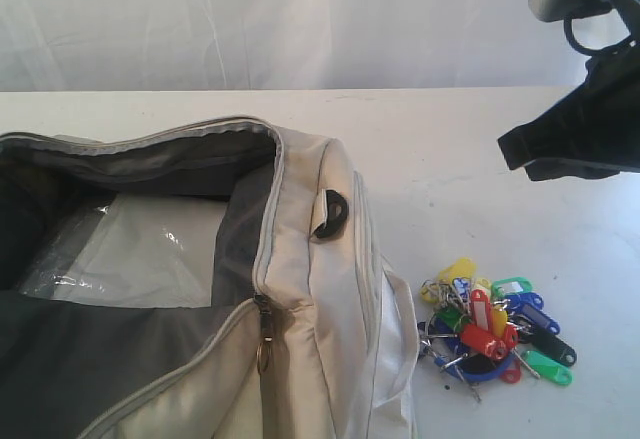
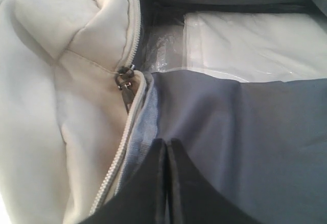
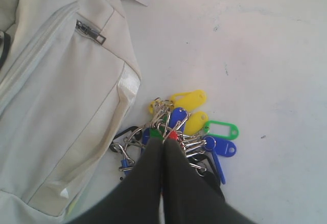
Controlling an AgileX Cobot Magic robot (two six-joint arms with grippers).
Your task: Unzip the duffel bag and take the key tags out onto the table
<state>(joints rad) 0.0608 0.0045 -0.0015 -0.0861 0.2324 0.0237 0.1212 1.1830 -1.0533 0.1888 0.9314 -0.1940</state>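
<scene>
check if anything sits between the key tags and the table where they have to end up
Nothing visible does. The key tags lie directly on the table, beside the end of the open duffel bag and outside it. The right gripper is shut above them, with nothing in between.

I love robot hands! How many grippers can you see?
2. The left gripper hangs over the open bag; the right gripper above the key tags. No more seem hidden.
</scene>
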